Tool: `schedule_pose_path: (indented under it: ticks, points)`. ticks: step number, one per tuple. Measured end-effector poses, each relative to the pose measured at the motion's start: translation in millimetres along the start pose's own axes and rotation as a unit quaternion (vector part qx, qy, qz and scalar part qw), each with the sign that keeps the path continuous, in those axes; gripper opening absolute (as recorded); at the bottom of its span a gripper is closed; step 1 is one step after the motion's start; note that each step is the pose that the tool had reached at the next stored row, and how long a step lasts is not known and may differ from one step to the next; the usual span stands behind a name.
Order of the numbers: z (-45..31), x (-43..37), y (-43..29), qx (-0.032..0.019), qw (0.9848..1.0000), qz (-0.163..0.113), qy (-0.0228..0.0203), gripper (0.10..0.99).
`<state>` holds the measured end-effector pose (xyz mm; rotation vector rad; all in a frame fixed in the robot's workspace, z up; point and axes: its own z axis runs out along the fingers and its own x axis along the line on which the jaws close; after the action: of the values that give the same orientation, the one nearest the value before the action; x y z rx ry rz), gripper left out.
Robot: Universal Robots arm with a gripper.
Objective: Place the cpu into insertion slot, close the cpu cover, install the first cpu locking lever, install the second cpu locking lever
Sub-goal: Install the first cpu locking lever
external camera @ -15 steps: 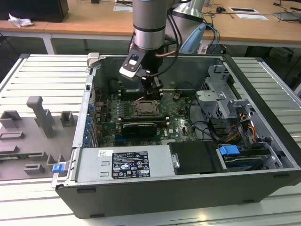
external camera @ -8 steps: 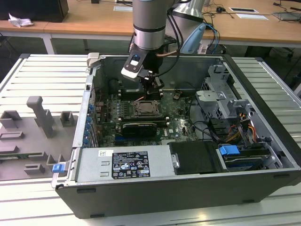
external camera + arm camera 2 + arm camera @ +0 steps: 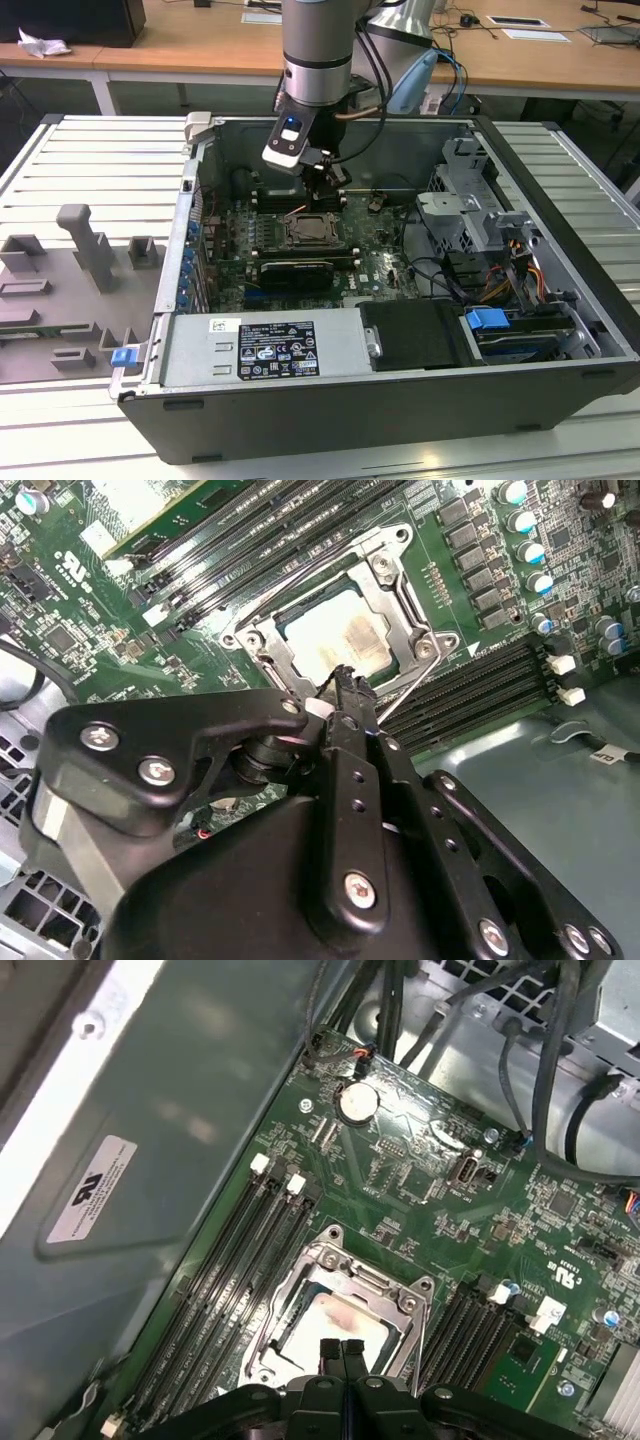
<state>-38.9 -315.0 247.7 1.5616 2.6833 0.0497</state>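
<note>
The cpu (image 3: 335,635) lay seated in the slot (image 3: 312,230), its pale silvery-beige face square to the rim and marked by a dull, smeared patch near its centre. The cover (image 3: 400,608) lay flat over the slot as a shiny frame, with the cpu's face showing through its cut-out. On this evidence, seating and covering were judged done. A thin wire lever (image 3: 408,692) ran aslant off one corner of the slot. It appeared to stand clear of the frame rather than sit under a catch, so the locking was judged unfinished. The pincer (image 3: 340,1352) hung just above the slot's edge, its two fingertips clenched together with nothing seen between them. This gave a narrow blunt tip, judged suited to pushing a slim lever rather than gripping a flat chip. Whether the tip touched the lever or the cover could not be told. Dark memory slots (image 3: 235,1260) flanked the slot on two sides. The case (image 3: 400,420) around the slot lay open on its side on a ribbed tabletop (image 3: 90,160), giving the arm access from above.
</note>
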Motion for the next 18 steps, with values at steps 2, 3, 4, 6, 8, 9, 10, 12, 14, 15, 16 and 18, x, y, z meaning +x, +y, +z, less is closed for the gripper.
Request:
schedule_pose_path:
  ticks: [2,3,4,6,8,9,10,12,14,15,16,18]
  points:
    - [0.0,0.0,0.0,-0.0001,1.0,-0.003,0.0002,0.106]
    - [0.0,0.0,0.0,-0.0001,1.0,-0.006,0.0003,0.106]
    - [0.0,0.0,0.0,-0.0001,1.0,-0.007,0.0003,0.106]
    - [0.0,0.0,0.0,-0.0002,0.9999,-0.011,0.0005,0.106]
    - [0.0,0.0,0.0,-0.0003,0.9999,-0.017,0.0008,0.106]
    - [0.0,0.0,0.0,-0.0003,0.9998,-0.019,0.0009,0.106]
    - [0.0,0.0,0.0,-0.0003,0.9998,-0.021,0.0009,0.106]
    - [0.0,0.0,0.0,-0.0004,0.9997,-0.024,0.0011,0.106]
    - [0.0,0.0,0.0,-0.0005,0.9996,-0.03,0.0014,0.106]
    - [0.0,0.0,0.0,-0.0005,0.9995,-0.031,0.0014,0.106]
    - [0.0,0.0,0.0,-0.0005,0.9994,-0.034,0.0016,0.106]
    - [0.0,0.0,0.0,-0.0006,0.9993,-0.038,0.0018,0.106]
